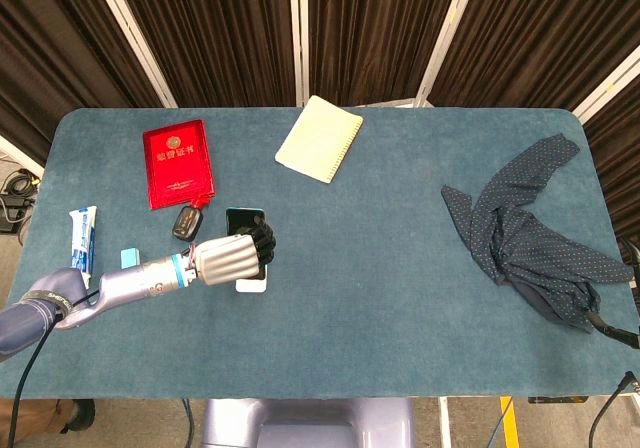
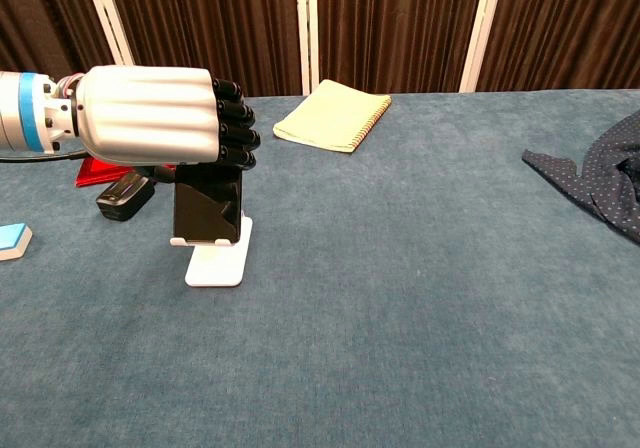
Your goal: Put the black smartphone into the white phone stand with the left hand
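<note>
The left hand (image 2: 160, 116) grasps the top of the black smartphone (image 2: 207, 206), whose lower edge sits on the lip of the white phone stand (image 2: 219, 258), leaning back. A black key fob (image 1: 185, 222) lies at ten o'clock from the stand, near it. The right hand just shows at the right edge of the head view.

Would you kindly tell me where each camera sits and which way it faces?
Head view: high above the near table edge, looking steeply down on the blue table; the left arm and left hand show.
Chest view: well above the table, looking down across it toward the far curtains; the left hand looms close.
Shared: black smartphone held over the white phone stand, notebook.
</note>
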Available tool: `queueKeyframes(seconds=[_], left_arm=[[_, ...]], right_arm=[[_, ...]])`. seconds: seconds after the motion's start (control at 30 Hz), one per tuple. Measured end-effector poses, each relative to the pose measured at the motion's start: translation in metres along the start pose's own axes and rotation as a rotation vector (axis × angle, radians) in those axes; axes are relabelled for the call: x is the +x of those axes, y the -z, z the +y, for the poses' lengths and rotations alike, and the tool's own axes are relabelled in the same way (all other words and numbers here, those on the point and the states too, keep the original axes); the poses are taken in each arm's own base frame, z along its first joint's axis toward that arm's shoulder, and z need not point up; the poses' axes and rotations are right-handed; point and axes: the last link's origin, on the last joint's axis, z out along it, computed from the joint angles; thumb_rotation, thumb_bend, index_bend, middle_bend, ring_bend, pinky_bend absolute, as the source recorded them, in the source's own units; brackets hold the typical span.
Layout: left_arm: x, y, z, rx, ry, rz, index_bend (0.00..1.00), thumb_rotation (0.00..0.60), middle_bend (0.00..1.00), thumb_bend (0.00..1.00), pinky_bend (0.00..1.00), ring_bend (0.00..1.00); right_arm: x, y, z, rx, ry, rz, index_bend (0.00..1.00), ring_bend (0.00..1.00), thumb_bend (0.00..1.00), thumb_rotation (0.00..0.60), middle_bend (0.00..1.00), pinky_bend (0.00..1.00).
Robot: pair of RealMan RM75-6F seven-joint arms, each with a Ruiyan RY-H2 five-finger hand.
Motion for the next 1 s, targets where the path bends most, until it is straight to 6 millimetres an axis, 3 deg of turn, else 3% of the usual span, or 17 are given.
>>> queueKeyframes(seconds=[0.07, 0.13, 0.27, 0.67, 0.87, 1.0], left_arm=[[0.000, 0.000, 0.000, 0.002, 0.000, 0.002, 0.21, 0.600, 0.06, 0.00, 0.24, 0.15], [0.000, 0.000, -0.001, 0.004, -0.004, 0.002, 0.14, 0.600, 0.01, 0.00, 0.19, 0.08], [0.001, 0.001, -0.002, 0.006, -0.003, 0.001, 0.08, 0.600, 0.00, 0.00, 0.14, 0.01], [0.010, 0.010, -0.015, 0.048, -0.014, 0.038, 0.04, 0.600, 0.00, 0.00, 0.04, 0.00], [0.024, 0.026, -0.033, 0.198, 0.067, 0.100, 0.02, 0.600, 0.00, 0.00, 0.00, 0.00], [0.030, 0.050, -0.040, 0.381, 0.205, 0.116, 0.00, 0.600, 0.00, 0.00, 0.00, 0.00]], right_arm=[[0.000, 0.000, 0.000, 0.000, 0.001, 0.001, 0.00, 0.00, 0.00, 0.600, 0.00, 0.00], [0.000, 0.000, 0.000, 0.000, 0.000, 0.000, 0.00, 0.00, 0.00, 0.600, 0.00, 0.00], [0.000, 0.000, 0.000, 0.001, 0.001, 0.000, 0.00, 0.00, 0.00, 0.600, 0.00, 0.00], [0.001, 0.001, -0.001, 0.008, -0.004, 0.001, 0.00, 0.00, 0.00, 0.600, 0.00, 0.00], [0.001, 0.002, -0.002, 0.014, -0.008, 0.000, 0.00, 0.00, 0.00, 0.600, 0.00, 0.00], [0.001, 0.002, -0.003, 0.020, -0.013, 0.000, 0.00, 0.00, 0.00, 0.600, 0.00, 0.00]])
